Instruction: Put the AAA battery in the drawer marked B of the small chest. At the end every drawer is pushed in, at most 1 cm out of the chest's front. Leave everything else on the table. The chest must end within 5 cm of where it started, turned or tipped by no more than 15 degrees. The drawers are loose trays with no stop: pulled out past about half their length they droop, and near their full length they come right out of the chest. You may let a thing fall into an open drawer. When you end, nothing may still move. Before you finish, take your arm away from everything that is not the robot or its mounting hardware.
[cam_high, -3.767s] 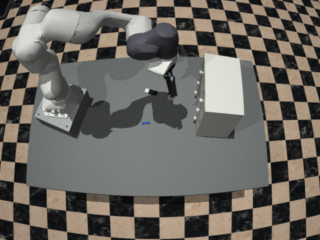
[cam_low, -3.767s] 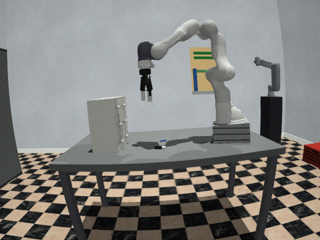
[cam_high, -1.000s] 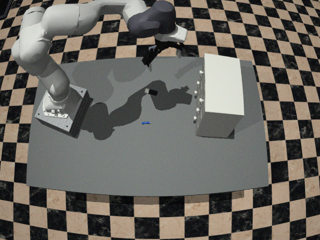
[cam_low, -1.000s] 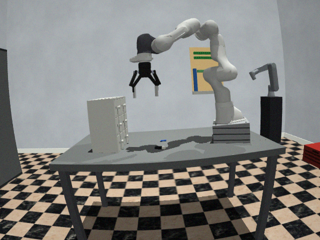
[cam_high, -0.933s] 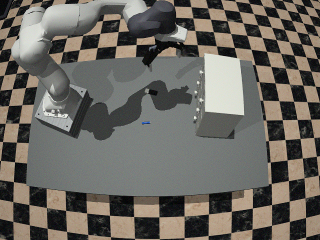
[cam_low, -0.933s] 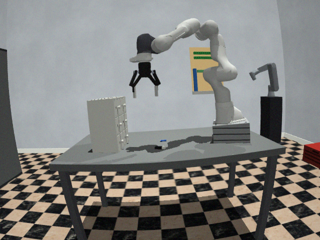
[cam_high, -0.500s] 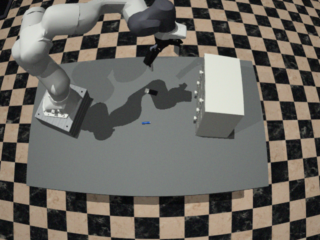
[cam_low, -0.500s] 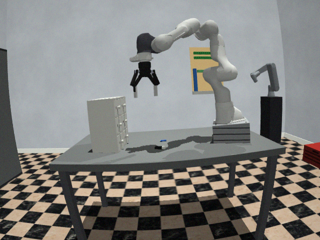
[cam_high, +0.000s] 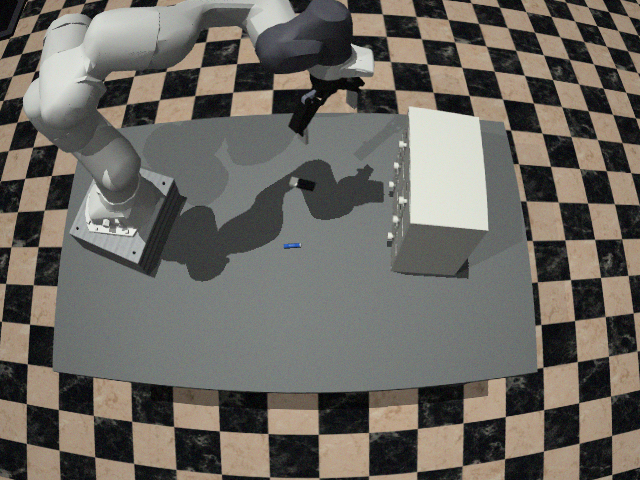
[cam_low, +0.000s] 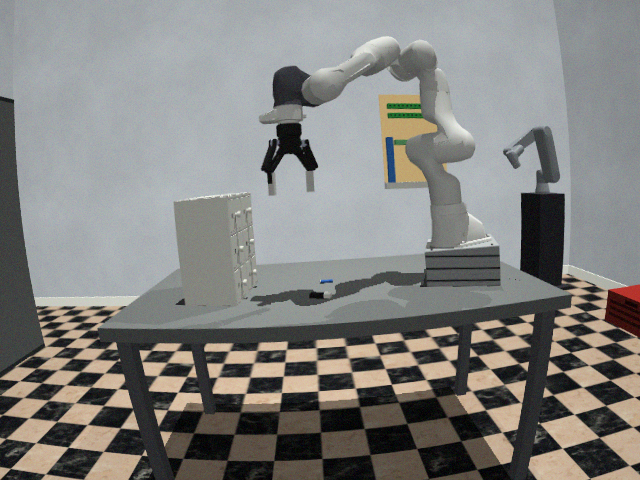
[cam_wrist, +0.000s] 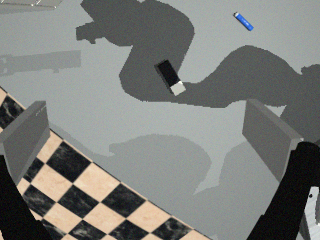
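The small blue AAA battery lies flat on the grey table near its middle; it also shows in the side view and the wrist view. The white chest stands at the right of the table, its knobbed drawer fronts facing the arm; all drawers look pushed in, and I cannot read their marks. In the side view the chest stands at the left. My gripper hangs open and empty high above the table's far edge, away from battery and chest.
A small black block with a white end lies on the table between gripper and battery, also in the wrist view. The arm's base sits at the table's left.
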